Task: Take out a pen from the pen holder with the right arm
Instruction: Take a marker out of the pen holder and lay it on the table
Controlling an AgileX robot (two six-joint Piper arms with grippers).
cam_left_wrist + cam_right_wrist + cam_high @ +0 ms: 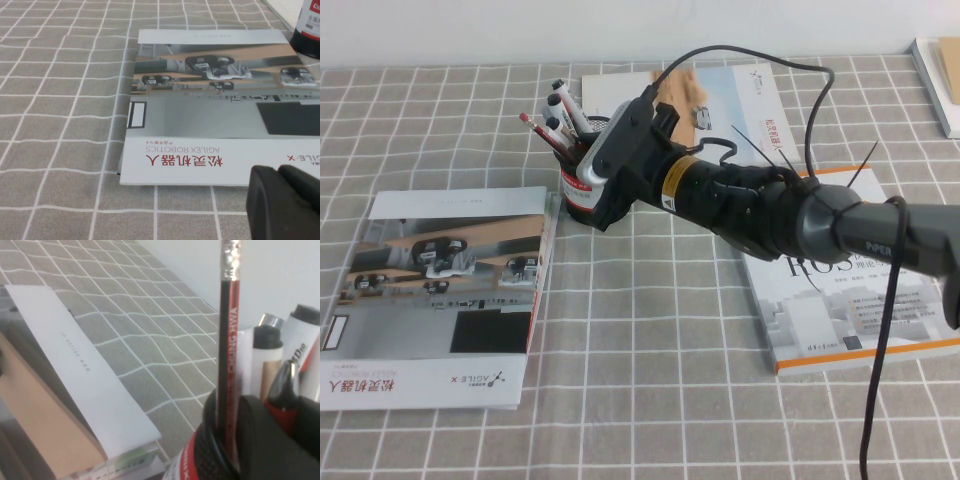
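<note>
A red, white and black pen holder [576, 200] stands mid-table with several pens and markers [563, 106] and a red-and-black pencil [532, 124] sticking out. My right gripper [588, 150] reaches into its top from the right. In the right wrist view its black fingers [260, 440] are shut on a red pen with a silver clip [283, 395], beside the pencil [230, 340] and the holder's rim [200, 455]. The lower part of the pen is hidden. My left gripper [278, 172] hovers shut and empty over the near edge of a booklet, out of the high view.
An AgileX booklet [450, 290] lies left of the holder. A white ROS book [850, 290] lies under my right arm. Another booklet [720, 90] sits behind the holder, and one more [940, 70] at the far right edge. The arm's cable [875, 360] trails toward me.
</note>
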